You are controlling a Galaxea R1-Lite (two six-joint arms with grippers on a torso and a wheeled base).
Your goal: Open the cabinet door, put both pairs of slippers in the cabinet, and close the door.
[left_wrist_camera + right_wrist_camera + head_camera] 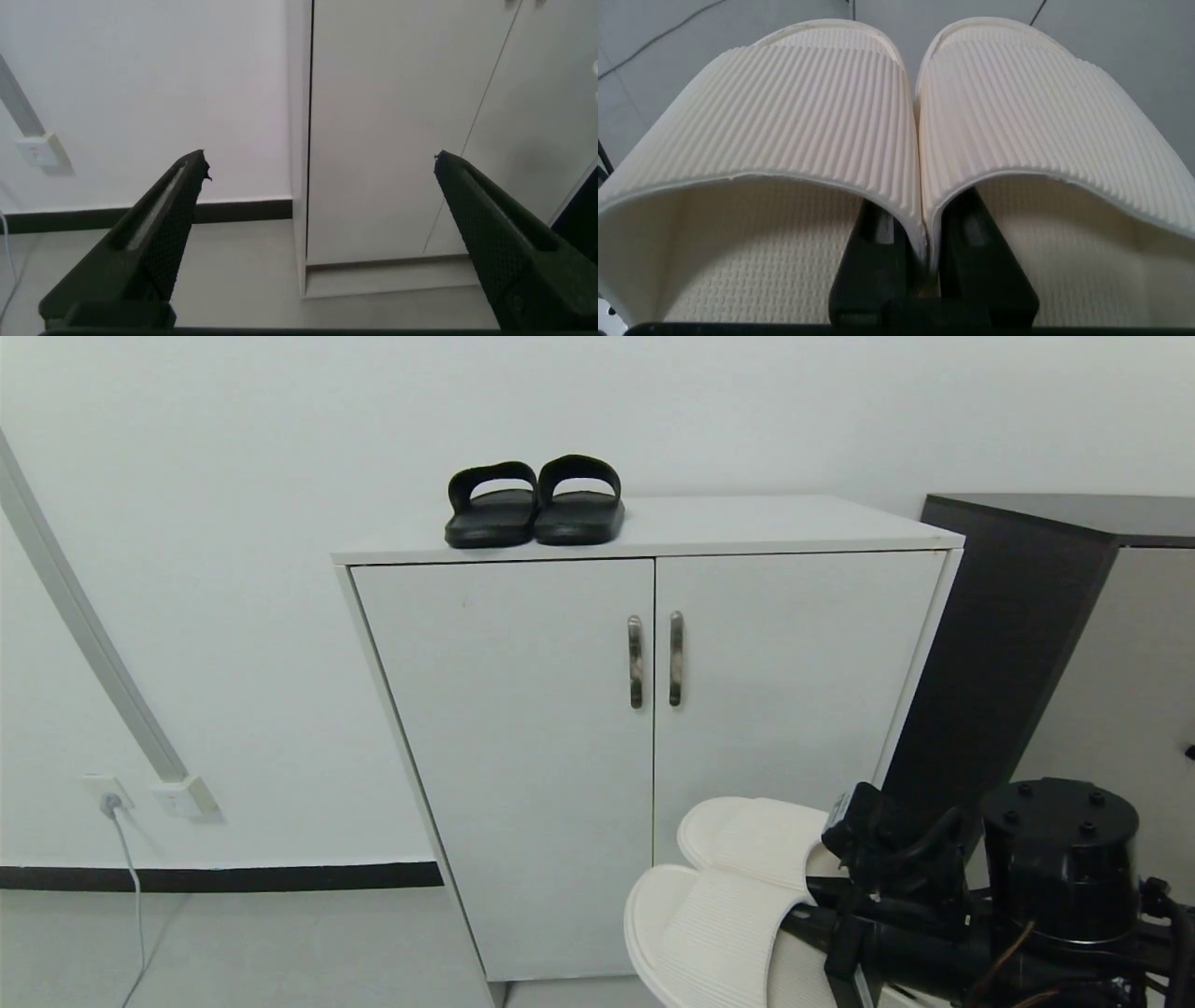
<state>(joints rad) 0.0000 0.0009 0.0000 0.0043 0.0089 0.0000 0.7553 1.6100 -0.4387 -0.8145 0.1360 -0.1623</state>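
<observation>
A white two-door cabinet [523, 728] stands against the wall with both doors shut, its two metal handles [636, 662] side by side at the middle. A pair of black slippers [535, 502] sits on its top, toward the left. My right gripper [822, 910] is low in front of the right door, shut on a pair of cream ribbed slippers [728, 905], pinching their inner straps [915, 177] together. My left gripper [320, 163] is open with nothing between its fingers, facing the cabinet's lower left corner [306, 271].
A dark cabinet [1036, 644] stands right beside the white one on the right. Left of the white cabinet is bare wall with a slanted conduit [84, 616], a wall socket [105, 793] with a cable, and open grey floor [233, 947].
</observation>
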